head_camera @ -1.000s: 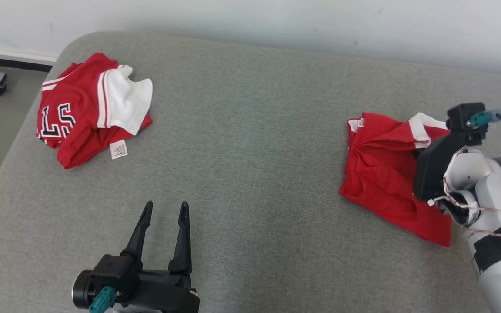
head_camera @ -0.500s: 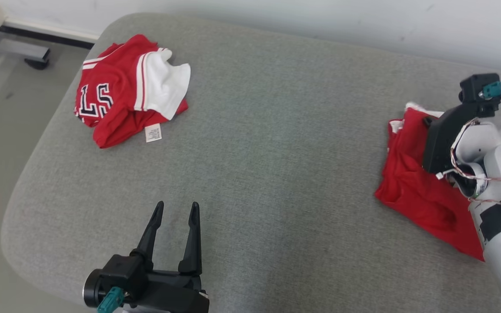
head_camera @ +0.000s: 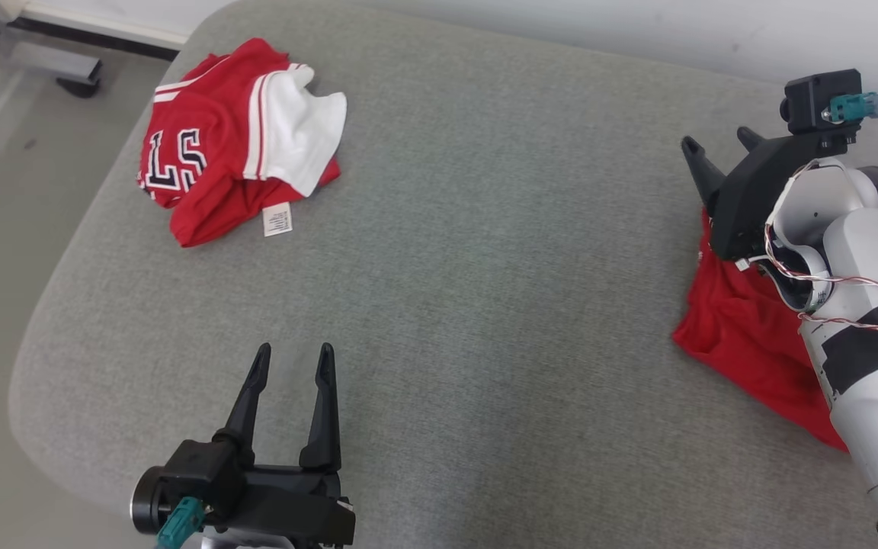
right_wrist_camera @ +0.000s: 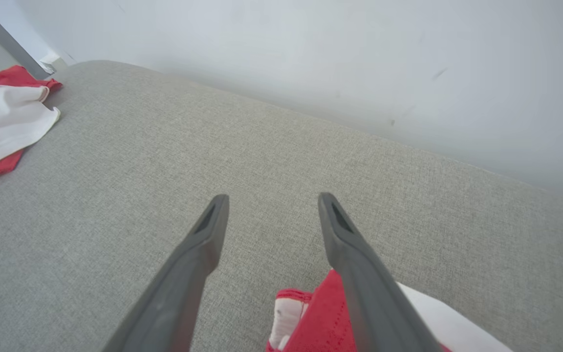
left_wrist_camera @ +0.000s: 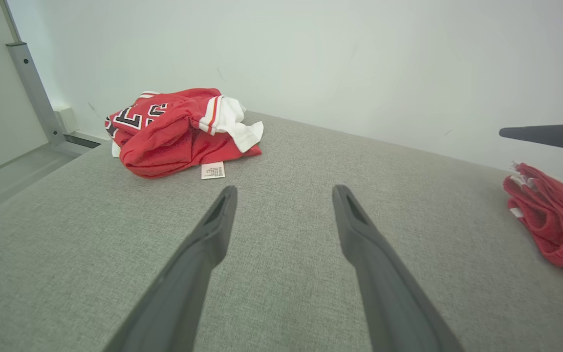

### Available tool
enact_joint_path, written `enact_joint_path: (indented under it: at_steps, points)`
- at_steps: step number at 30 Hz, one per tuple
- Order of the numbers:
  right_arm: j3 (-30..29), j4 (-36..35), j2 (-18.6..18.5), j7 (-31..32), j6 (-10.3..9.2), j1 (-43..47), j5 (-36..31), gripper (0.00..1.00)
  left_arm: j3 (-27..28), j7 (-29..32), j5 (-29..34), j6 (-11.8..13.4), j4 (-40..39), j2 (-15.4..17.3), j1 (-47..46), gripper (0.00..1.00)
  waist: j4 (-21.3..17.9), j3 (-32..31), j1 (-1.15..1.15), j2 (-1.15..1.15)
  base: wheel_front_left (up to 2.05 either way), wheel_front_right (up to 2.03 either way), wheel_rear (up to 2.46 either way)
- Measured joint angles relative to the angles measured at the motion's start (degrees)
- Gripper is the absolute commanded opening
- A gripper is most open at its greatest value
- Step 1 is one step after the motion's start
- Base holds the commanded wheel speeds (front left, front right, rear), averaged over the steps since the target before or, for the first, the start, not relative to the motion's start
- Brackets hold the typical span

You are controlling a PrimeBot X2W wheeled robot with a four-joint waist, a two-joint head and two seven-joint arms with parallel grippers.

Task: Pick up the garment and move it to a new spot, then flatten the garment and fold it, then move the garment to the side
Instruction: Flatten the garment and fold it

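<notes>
- Grey upholstered surface: carries both garments and lies under both grippers.
- Lettered red-and-white garment: a crumpled heap well ahead of the left gripper and off to its left, apart from it.
- Plain red garment: bunched beneath the right arm, under and behind the tips of the right gripper. The fingers do not touch it.
- Right gripper: fingers spread, holding nothing, raised over the plain garment's far edge.
- Left gripper: fingers spread, empty, low over the surface.
- Step, as judged: nothing is held. The right gripper has just let go of a fold at the plain garment's far edge, so folding that garment is probably the step in hand, though this is not certain.
- Next move, as judged: the right gripper, open, moves back to the right side of the plain garment, while the left gripper stays where it is.
- Left wrist view: shows the heap's humped height and its label lying flat at the near edge. The head view flattens the heap.
- Right wrist view: shows the plain garment's white trim just below the fingers, a part the arm covers in the head view.
</notes>
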Motion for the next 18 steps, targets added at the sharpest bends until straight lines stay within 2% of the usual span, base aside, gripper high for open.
enact_joint_path:
  at_steps: [5,11,18]
  points:
    - [1.5,-5.1,-1.6,-2.4,0.0,1.6,1.8,1.0,1.4,0.0,1.5,-0.4,0.1,0.0,0.2,1.0,-2.4,-1.3,0.0,0.0,0.0,0.0,0.0]
    - [-3.1,-11.0,-4.1,-7.4,0.0,9.5,0.5,1.0,2.9,0.0,2.6,-0.6,0.2,0.0,1.1,1.0,-5.7,-3.6,0.0,0.0,0.0,0.0,0.0]
    - [-11.1,-17.0,-1.6,-10.2,0.0,21.9,-2.7,1.0,4.4,0.0,3.8,-1.1,0.7,0.0,2.8,1.0,-9.7,-6.4,0.0,0.0,0.0,0.0,0.0]
